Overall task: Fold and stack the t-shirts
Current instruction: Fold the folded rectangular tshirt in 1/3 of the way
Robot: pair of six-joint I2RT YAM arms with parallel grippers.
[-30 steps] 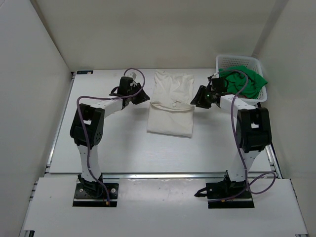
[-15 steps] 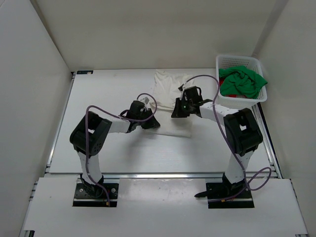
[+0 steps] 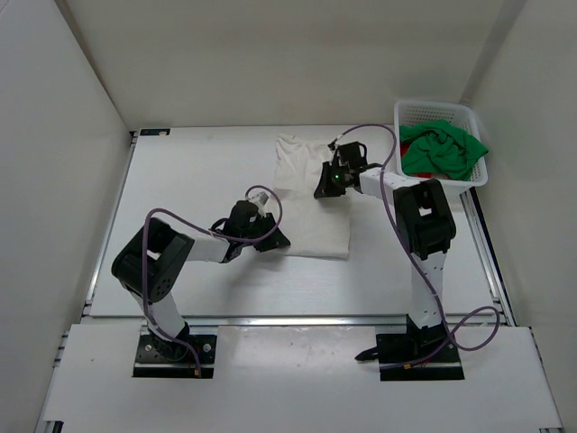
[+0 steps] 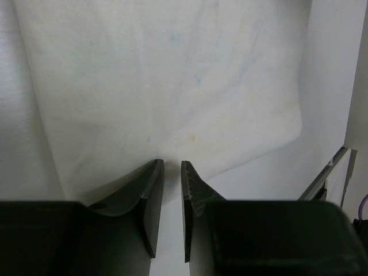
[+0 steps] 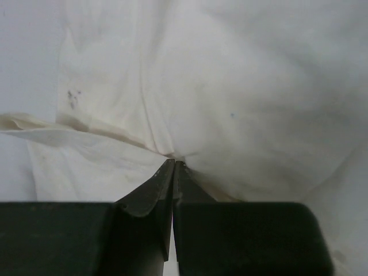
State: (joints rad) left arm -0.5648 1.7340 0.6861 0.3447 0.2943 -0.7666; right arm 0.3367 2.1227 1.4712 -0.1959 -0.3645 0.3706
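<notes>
The white t-shirt (image 3: 311,216) lies flat in the middle of the table. My left gripper (image 3: 273,240) is at its near left corner. In the left wrist view its jaws (image 4: 172,163) stand a narrow gap apart with the hem of the white t-shirt (image 4: 172,86) just beyond the tips. My right gripper (image 3: 323,189) rests on the shirt's far right part, shut on a pinch of the white t-shirt (image 5: 259,86), and creases fan out from the tips (image 5: 174,161). The green t-shirt (image 3: 446,149) fills the basket, with a bit of the red t-shirt (image 3: 422,171) under it.
The white mesh basket (image 3: 433,106) stands at the far right corner, beside the right arm. White walls close in the table on the left, back and right. A metal rail (image 3: 297,318) runs along the near edge in front of the arm bases.
Both grippers came in from either side of the shirt. The left moved nearer, to the near left corner. The right moved onto the cloth and both jaws closed.
</notes>
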